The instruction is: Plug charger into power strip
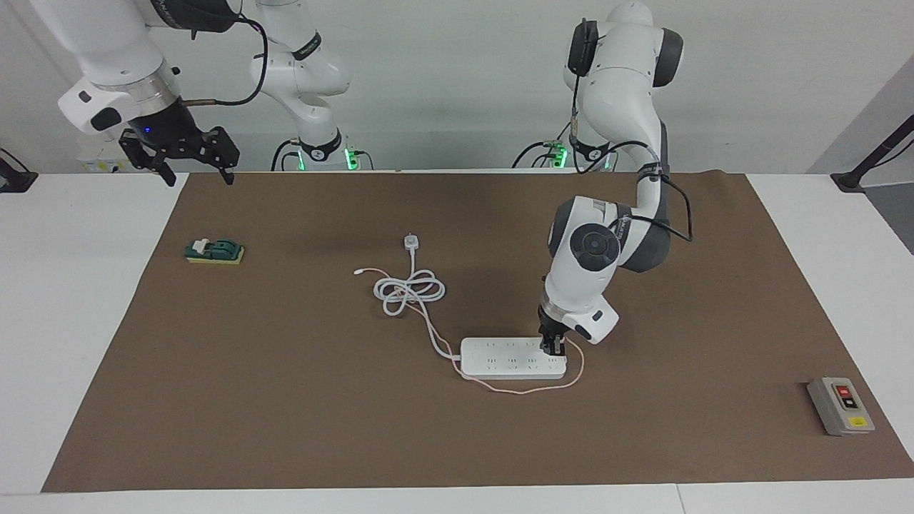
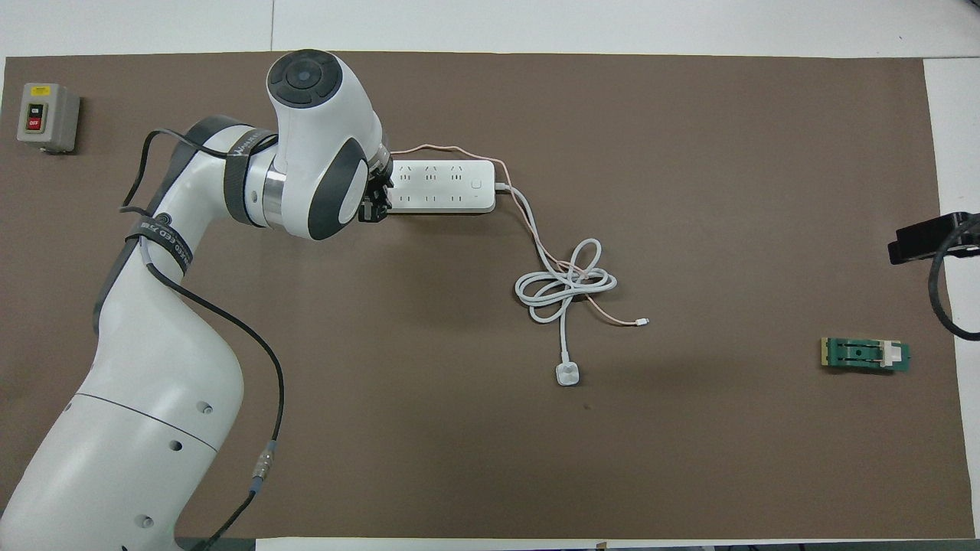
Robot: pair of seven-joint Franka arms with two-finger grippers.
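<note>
The power strip (image 1: 500, 359) lies flat on the brown mat, also in the overhead view (image 2: 444, 187). My left gripper (image 1: 553, 350) is down on the strip's end toward the left arm's end of the table, also in the overhead view (image 2: 377, 203). Its fingers are closed on the charger, whose cube is hidden between them. The charger's thin pink cable (image 1: 528, 391) comes out at the gripper, loops round the strip and runs to the cord coil. It shows in the overhead view too (image 2: 452, 149). My right gripper (image 1: 198, 175) waits open, raised over the mat's corner at the right arm's end.
The strip's thick white cord (image 1: 407, 291) lies coiled nearer the robots, ending in a small white plug (image 1: 410, 241). A green and yellow block (image 1: 214, 251) lies toward the right arm's end. A grey box with red and yellow buttons (image 1: 841, 405) sits toward the left arm's end.
</note>
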